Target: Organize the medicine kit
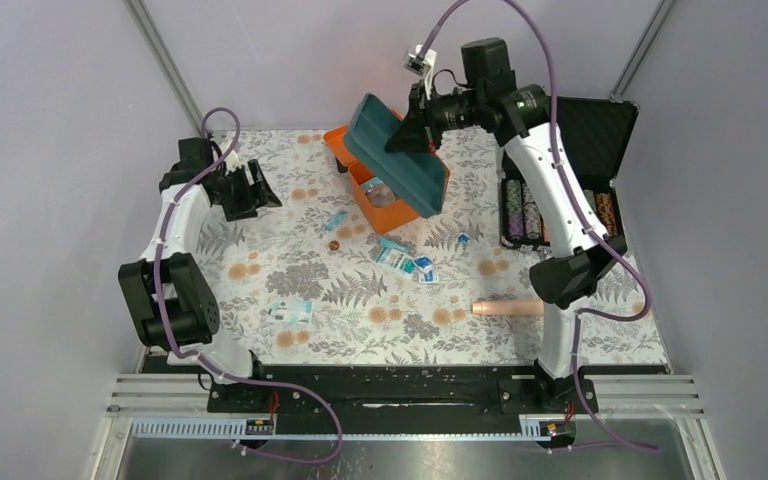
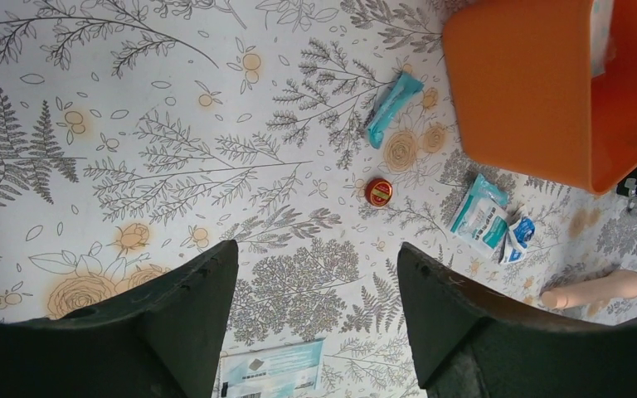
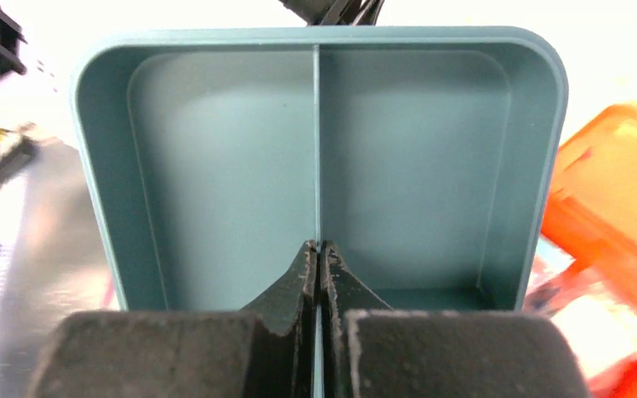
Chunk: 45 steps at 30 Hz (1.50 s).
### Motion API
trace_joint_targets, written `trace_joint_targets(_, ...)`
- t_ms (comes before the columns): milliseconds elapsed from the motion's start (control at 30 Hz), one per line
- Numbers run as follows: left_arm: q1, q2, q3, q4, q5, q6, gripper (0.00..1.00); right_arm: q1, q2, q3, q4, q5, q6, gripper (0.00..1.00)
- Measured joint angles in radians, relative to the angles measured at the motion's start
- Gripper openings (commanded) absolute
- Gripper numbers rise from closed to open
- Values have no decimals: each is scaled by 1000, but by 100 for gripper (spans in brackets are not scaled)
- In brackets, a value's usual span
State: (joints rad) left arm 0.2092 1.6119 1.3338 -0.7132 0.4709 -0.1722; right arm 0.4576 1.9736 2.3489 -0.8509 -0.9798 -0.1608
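Right tool (image 3: 318, 249), clenched on the divider (image 3: 316, 141) of the teal tray (image 3: 216, 166), holds it tilted above the orange box (image 1: 342, 148) (light, rigid, likely slick plastic; that thin rib suits pinching). Left tool (image 2: 317, 253) released.

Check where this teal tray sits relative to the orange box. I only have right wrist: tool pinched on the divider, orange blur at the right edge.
Observer: In the top view the teal tray is up in the air and steeply tilted, overlapping the orange box at the far middle of the table. It is not seated in the box.
Operator: Left arm anywhere near it?
Observer: No. The left tool is open with nothing in it, over the far-left part of the table and apart from the box.
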Motion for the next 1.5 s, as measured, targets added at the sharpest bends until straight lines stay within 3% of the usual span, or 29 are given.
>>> trace_joint_targets(100, -2, 0, 7, 3, 1, 0, 69, 0, 26, 121, -85, 24, -215, 0)
trace_joint_targets(300, -8, -34, -32, 12, 4, 24, 68, 7, 78, 129, -216, 133, -699, 0)
trace_joint_targets(633, -51, -106, -95, 5, 32, 53, 68, 7, 187, 124, -159, 292, -1146, 0)
trace_joint_targets(1000, -92, -108, -97, 5, 48, 62, 68, 37, 369, 124, -31, 407, -1353, 0)
trace_joint_targets(1500, -92, -155, -132, 4, 41, 71, 68, 53, 378, 114, -102, 439, -1453, 0)
